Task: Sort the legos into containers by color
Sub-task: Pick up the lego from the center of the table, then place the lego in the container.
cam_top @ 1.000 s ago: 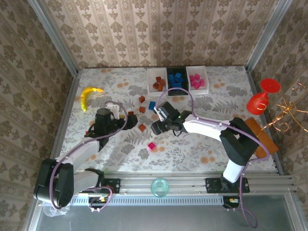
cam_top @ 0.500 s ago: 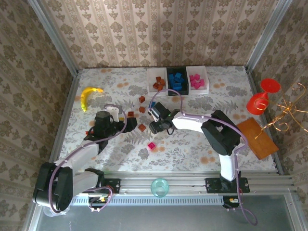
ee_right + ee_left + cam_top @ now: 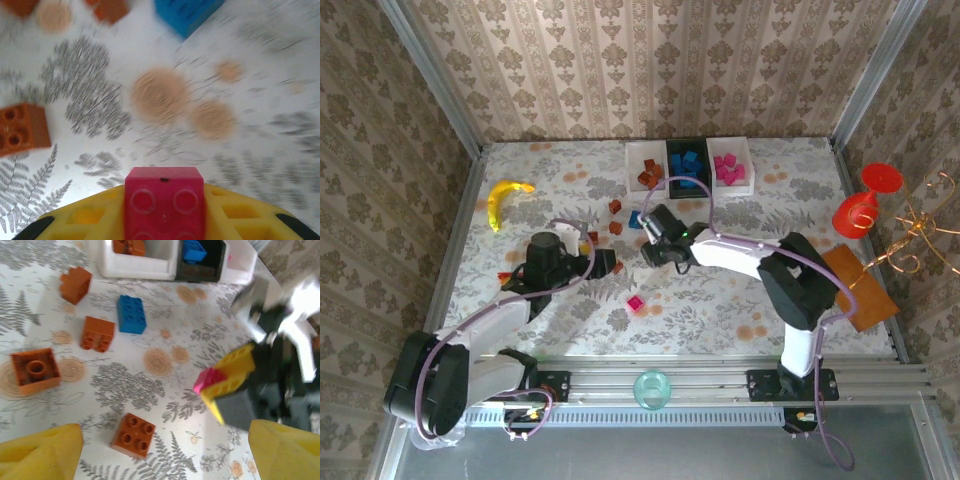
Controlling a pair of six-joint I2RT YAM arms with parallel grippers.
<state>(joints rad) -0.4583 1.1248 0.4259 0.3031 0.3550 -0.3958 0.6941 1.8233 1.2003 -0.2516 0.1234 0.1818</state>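
Though close-up, pink lego (image 3: 164, 197) in right gripper (image 3: 164, 222)

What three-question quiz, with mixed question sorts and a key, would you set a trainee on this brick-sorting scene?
1. True or false: the right fingers grip a pink brick.
2. Multiple choice: which colour of bricks lies in the black tray? A. blue B. pink C. reddish-brown
3. Short answer: what colour is the lone brick lying nearest the near edge of the table?

Key: 1 true; 2 A; 3 pink.
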